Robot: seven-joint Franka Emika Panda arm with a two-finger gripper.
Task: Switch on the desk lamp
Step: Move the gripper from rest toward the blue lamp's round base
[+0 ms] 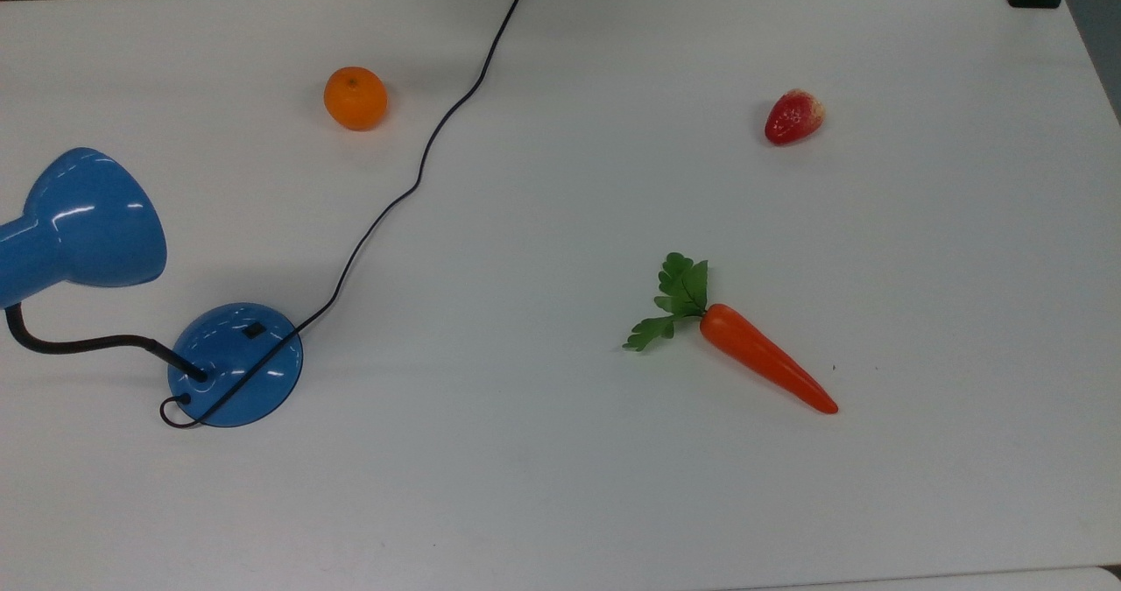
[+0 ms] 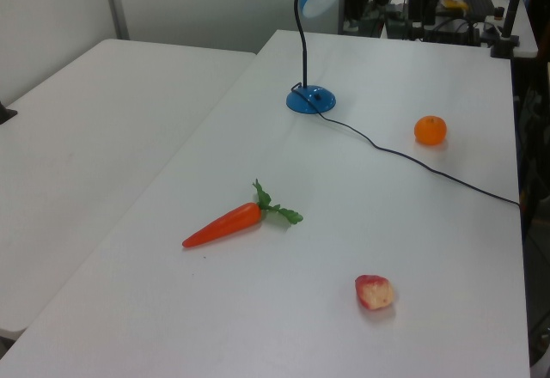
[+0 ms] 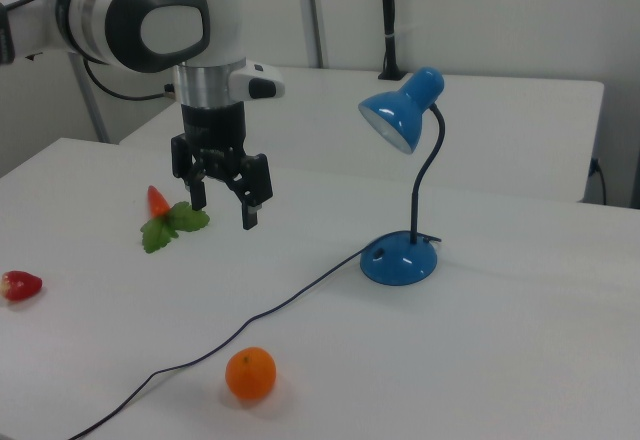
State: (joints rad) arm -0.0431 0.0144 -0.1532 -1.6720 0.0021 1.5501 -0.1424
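The desk lamp [image 1: 235, 365] stands at the top view's left: a glossy blue domed base with a small black switch [image 1: 253, 330], a black gooseneck and a blue bell shade [image 1: 83, 221]. It also shows as the lamp [image 2: 310, 99] at the back in the left view and the lamp [image 3: 398, 260] at the right view's middle right, its shade unlit. Its thin black cord [image 1: 420, 166] runs across the table. My gripper [image 3: 224, 212] hangs open above the table, well to the right view's left of the lamp, holding nothing.
An orange [image 1: 355, 98] lies beside the cord. A toy carrot [image 1: 753, 352] with green leaves and a strawberry [image 1: 793, 116] lie on the white table [image 1: 560, 486] toward the top view's right. A second table [image 2: 86, 137] adjoins in the left view.
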